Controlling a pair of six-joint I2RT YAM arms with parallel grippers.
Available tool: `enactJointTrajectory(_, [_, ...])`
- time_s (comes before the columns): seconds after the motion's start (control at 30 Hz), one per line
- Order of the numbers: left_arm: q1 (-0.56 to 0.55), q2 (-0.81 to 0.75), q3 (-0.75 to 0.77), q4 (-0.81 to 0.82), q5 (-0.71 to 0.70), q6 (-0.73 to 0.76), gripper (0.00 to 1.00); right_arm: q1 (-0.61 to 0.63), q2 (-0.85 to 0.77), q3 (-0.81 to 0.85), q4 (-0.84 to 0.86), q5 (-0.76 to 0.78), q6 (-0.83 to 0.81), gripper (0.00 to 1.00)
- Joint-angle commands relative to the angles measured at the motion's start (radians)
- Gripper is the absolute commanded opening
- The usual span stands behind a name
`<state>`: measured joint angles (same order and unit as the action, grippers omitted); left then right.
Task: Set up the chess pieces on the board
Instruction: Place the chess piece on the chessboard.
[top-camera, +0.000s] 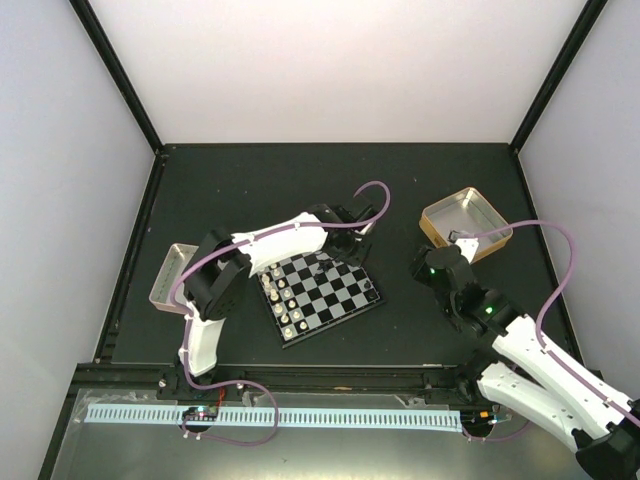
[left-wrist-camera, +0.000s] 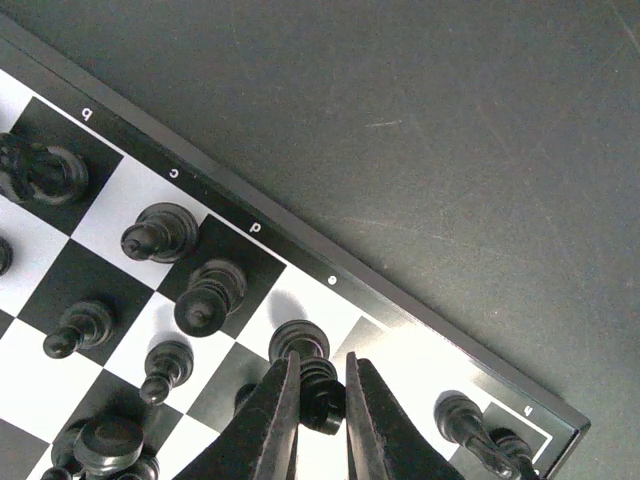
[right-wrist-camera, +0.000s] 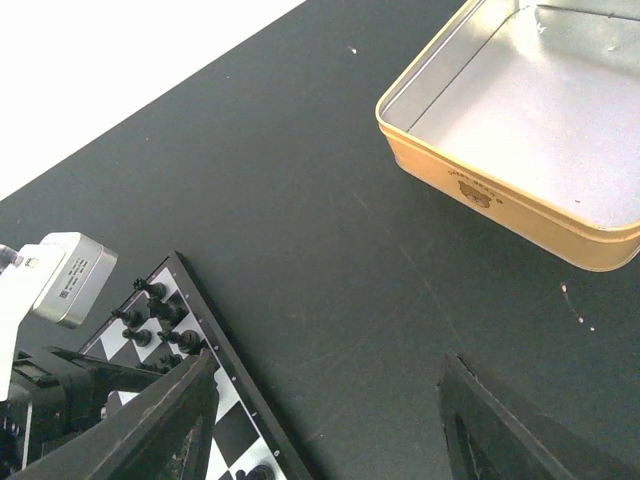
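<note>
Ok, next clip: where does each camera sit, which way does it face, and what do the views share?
Top external: above and behind the bases, looking down on the table; the left arm and right arm show, plus the board and gold tin.
Left wrist: on the left arm, looking down at the board's edge; the left gripper shows, shut on a black chess piece.
Right wrist: on the right arm, looking across the table at the tin; the open right gripper shows.
Shared: the board appears in all three.

Top view high overhead; left wrist close over the board (left-wrist-camera: 213, 200), right wrist farther back, seemingly the same edge.
</note>
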<state>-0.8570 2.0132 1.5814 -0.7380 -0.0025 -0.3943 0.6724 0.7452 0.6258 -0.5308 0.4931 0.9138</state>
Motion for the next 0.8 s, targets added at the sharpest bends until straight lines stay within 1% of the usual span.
enactJointTrajectory(0.0, [0.012, 0.016, 0.0, 0.025, 0.013, 0.008, 0.12, -0.003, 0.003, -0.013, 0.024, 0.015, -0.011, 0.61])
enactJointTrajectory(0.53, [0.016, 0.029, -0.029, 0.056, 0.048, 0.003, 0.14, -0.004, 0.013, -0.015, 0.032, -0.001, -0.009, 0.61])
enactJointTrajectory(0.63, [0.016, 0.023, -0.033, 0.055, 0.048, 0.002, 0.18, -0.004, 0.012, -0.015, 0.032, -0.004, -0.008, 0.61])
enactJointTrajectory(0.77, [0.016, 0.008, -0.037, 0.052, 0.045, 0.002, 0.28, -0.004, 0.011, -0.016, 0.031, -0.009, -0.007, 0.61])
